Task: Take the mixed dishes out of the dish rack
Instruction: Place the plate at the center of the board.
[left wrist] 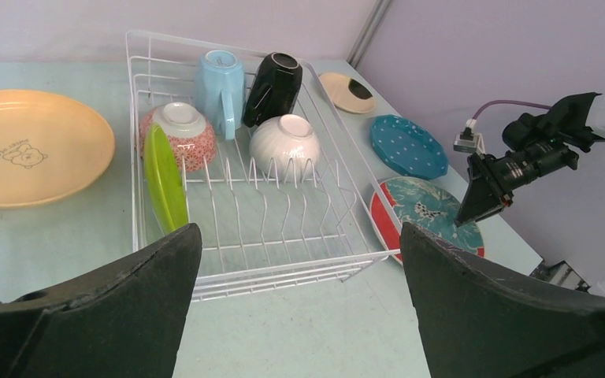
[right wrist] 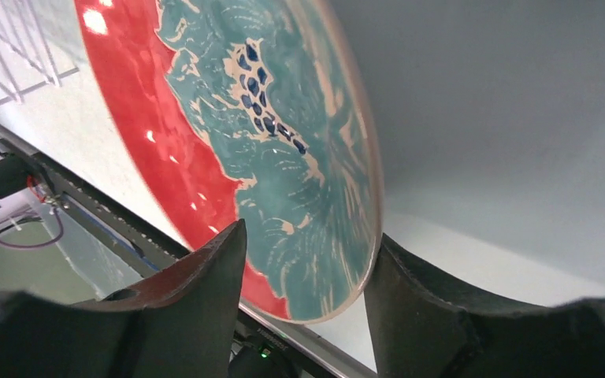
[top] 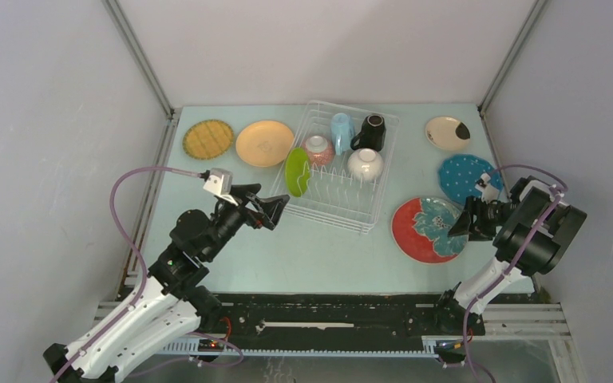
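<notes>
The white wire dish rack (top: 371,209) holds an upright lime green plate (top: 296,171), a speckled bowl (top: 318,149), a white bowl (top: 365,163), a light-blue cup (top: 342,132) and a black mug (top: 369,132). My left gripper (top: 275,209) is open and empty just in front of the rack's near left corner; in the left wrist view (left wrist: 299,232) the lime plate (left wrist: 165,177) is ahead to the left. My right gripper (top: 456,227) is open, its jaws straddling the right rim of the red floral plate (top: 423,231), which fills the right wrist view (right wrist: 205,118).
A yellow woven plate (top: 207,139) and an orange plate (top: 264,143) lie left of the rack. A cream plate (top: 447,132) and a blue dotted plate (top: 464,177) lie to its right, behind the red plate. Walls close in on both sides.
</notes>
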Robot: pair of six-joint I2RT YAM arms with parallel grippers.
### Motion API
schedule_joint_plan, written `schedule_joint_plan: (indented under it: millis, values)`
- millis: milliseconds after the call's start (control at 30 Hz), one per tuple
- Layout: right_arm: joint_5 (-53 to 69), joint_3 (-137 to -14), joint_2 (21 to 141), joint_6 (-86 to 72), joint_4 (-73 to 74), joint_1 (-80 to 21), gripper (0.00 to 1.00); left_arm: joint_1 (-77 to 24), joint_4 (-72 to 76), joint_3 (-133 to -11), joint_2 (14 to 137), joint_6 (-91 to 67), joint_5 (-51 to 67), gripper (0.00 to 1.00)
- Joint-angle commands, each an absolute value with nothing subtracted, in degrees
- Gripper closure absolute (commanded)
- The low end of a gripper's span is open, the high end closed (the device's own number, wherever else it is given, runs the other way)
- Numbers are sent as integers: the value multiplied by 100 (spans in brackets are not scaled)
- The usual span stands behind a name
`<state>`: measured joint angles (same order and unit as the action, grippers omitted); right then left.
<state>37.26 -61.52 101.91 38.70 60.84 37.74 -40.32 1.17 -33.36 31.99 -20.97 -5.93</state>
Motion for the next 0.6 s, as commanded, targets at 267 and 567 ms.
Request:
schedule_joint_plan:
  millis: [267,567]
  values:
    - [2886,-6093,8870,3581,5650,3974,22,-3999,227,-3287,3184,-2101,-649,0]
    - [2771,-6287,7276,3583,5662,3291,21,-3981,186,-3278,3444,-2010,-981,0]
